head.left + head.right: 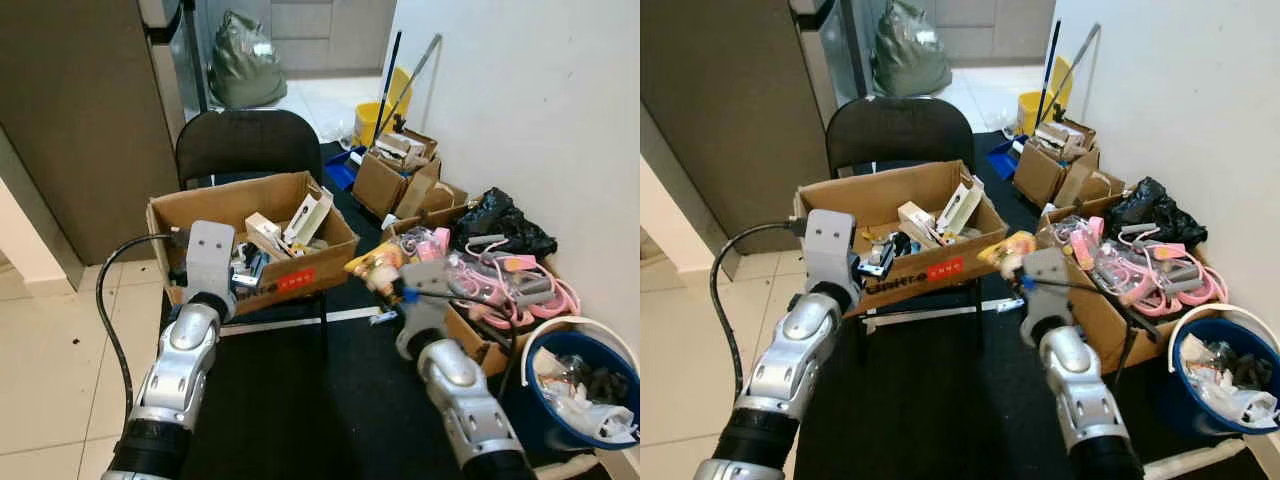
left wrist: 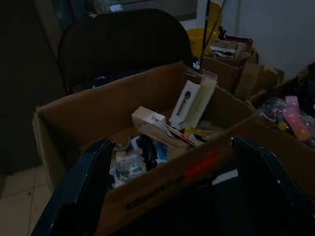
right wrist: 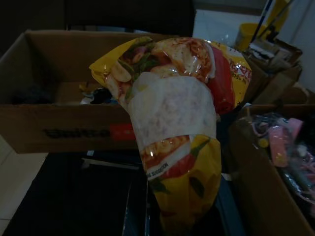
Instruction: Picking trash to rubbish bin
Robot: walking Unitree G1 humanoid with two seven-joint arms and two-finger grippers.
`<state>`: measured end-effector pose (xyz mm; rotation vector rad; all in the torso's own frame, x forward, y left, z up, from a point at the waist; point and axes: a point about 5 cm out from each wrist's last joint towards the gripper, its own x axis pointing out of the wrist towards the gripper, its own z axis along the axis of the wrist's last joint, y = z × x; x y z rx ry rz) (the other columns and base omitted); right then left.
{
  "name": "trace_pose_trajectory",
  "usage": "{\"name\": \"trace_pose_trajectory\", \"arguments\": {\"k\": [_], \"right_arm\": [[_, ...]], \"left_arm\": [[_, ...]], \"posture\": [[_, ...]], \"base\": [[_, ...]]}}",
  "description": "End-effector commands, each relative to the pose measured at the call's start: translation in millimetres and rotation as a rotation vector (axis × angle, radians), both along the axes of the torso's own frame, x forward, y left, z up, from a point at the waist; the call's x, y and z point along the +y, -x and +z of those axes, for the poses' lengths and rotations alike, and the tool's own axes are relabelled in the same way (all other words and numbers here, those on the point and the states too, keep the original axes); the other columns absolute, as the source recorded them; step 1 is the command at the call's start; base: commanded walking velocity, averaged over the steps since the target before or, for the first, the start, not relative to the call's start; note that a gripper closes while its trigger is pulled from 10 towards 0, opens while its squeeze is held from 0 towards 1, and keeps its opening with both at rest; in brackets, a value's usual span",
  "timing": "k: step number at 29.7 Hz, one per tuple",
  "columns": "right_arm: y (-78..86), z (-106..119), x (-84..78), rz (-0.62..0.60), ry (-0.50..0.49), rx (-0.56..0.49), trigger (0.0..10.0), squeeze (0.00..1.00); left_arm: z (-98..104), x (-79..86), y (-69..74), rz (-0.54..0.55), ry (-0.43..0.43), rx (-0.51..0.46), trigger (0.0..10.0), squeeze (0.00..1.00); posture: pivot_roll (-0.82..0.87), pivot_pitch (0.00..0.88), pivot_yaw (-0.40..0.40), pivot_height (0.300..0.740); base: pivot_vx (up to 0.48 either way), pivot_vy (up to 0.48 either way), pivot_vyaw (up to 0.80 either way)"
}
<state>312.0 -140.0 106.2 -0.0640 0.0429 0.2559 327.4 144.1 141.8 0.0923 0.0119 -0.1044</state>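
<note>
A crumpled yellow snack wrapper with red and white print is held in my right gripper, which is shut on it just right of the cardboard box's front corner. The wrapper hangs in the air between that box and the box of pink items. My left gripper is open, its two black fingers spread wide before the cardboard box of trash on the black chair. The blue rubbish bin, white-rimmed and holding crumpled waste, stands at the lower right by the wall.
A cardboard box with pink hangers sits between my right arm and the bin. A black bag, more boxes, a yellow mop bucket and a grey-green sack lie further back. A dark mat covers the floor.
</note>
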Motion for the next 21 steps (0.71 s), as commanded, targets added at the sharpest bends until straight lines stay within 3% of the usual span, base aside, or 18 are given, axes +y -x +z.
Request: {"name": "trace_pose_trajectory", "arguments": {"k": [1, 13, 21], "right_arm": [[0.6, -3.4, 4.9, 0.016, -0.001, 0.009, 10.0, 0.00], [1.8, -6.2, 7.4, 0.027, 0.005, 0.010, 10.0, 0.00], [0.0, -7.1, 6.9, 0.025, 0.003, 0.011, 10.0, 0.00]], "left_arm": [[-5.1, 5.5, 2.5, 0.012, -0.006, 0.022, 10.0, 0.00], [-8.8, 10.9, 4.0, 0.014, -0.017, 0.033, 10.0, 0.00], [-6.9, 4.4, 4.0, -0.011, -0.018, 0.024, 10.0, 0.00]], "posture": [[-0.07, 0.093, -0.027, 0.740], [-0.08, 0.088, -0.020, 0.740], [-0.07, 0.074, -0.027, 0.740]], "base": [[0.364, 0.000, 0.00], [0.363, 0.000, 0.00], [0.363, 0.000, 0.00]]}}
